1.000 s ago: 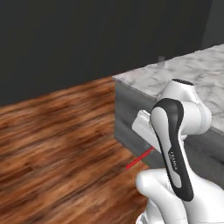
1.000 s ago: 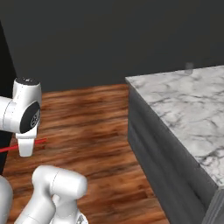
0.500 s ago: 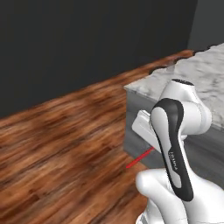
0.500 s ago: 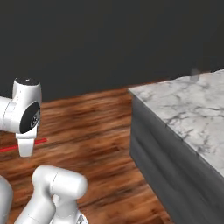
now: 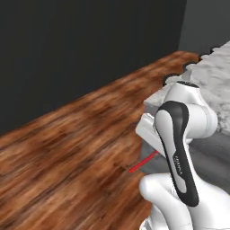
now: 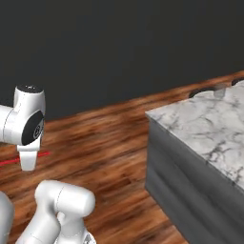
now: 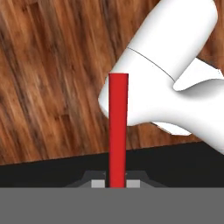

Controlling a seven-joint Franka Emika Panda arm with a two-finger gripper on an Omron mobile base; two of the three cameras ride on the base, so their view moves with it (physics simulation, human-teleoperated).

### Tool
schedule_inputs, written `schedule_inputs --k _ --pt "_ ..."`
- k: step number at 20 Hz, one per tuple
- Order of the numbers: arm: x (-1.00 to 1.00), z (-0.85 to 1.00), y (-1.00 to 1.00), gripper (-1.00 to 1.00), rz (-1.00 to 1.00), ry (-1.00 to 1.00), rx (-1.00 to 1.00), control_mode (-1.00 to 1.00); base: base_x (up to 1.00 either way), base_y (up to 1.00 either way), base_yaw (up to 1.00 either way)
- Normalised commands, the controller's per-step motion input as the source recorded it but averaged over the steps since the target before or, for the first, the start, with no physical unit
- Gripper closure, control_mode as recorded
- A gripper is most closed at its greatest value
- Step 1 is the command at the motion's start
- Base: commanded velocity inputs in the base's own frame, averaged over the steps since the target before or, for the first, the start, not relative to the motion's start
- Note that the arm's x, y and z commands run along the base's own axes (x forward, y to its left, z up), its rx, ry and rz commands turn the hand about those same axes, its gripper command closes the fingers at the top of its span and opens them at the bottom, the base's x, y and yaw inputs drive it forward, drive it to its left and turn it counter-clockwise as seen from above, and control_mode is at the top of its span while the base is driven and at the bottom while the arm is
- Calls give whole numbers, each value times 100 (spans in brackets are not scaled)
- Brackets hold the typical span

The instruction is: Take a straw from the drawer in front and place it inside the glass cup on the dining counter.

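Dark walls close off the room behind a wood plank floor, and the white marble bench with its grey veining stands at the right of both base views, its thick edge above a dark grey side.

My hand is clenched on the red straw. In the hand view the straw rises straight up from between my two small dark finger tips, crossing in front of a white part of my own arm, with the floor beyond it. In the left base view the straw slants down to the left from behind my arm, above the floor and well short of the bench. In the right base view it shows as a thin red line at the left edge, again over the floor and well apart from the bench's near corner.
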Motion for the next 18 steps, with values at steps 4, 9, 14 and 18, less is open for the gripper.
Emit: schedule_inputs --k 4,9,14,18 --pt "0 0 0 100 0 0 0 100 100 100 -29" --pt "0 0 0 100 0 0 0 100 100 100 -32" --pt "0 0 0 100 0 0 0 100 100 100 -35" --pt "0 0 0 100 0 0 0 100 100 100 -39"
